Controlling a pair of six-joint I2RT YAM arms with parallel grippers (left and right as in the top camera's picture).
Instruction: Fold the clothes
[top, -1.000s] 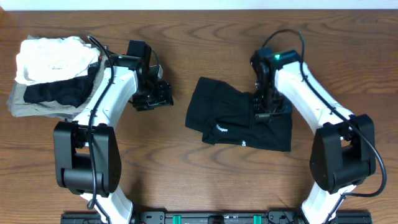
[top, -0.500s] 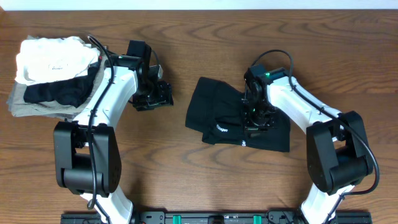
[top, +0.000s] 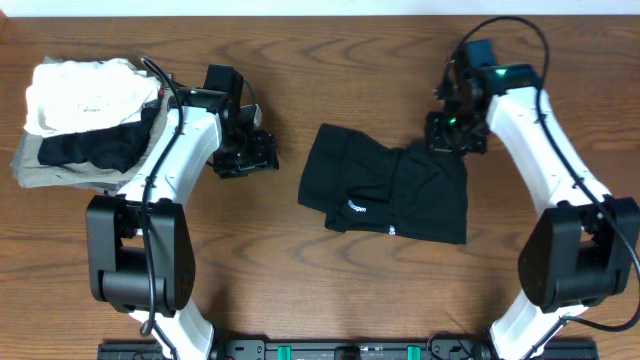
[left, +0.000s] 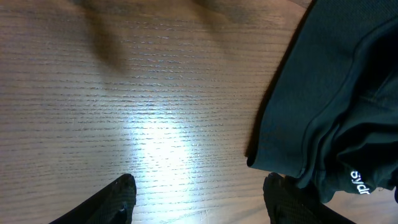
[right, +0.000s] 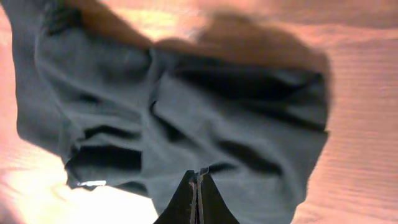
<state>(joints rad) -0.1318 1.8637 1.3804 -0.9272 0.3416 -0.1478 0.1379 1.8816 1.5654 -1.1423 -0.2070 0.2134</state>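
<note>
Showing the black T-shirt (top: 385, 195) lying bunched and partly folded, right of centre on the wooden table (top: 300, 285). Positioning the right gripper (top: 455, 138) over its upper right corner. Holding the left gripper (top: 266, 154) apart from its left edge. Displaying a pile of folded garments (top: 80, 120) at far left.

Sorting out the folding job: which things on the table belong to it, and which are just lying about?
Job: black T-shirt, lying rumpled in the middle.
Lying about: white folded garment, with a black garment and a grey garment stacked under it, far left.
</note>
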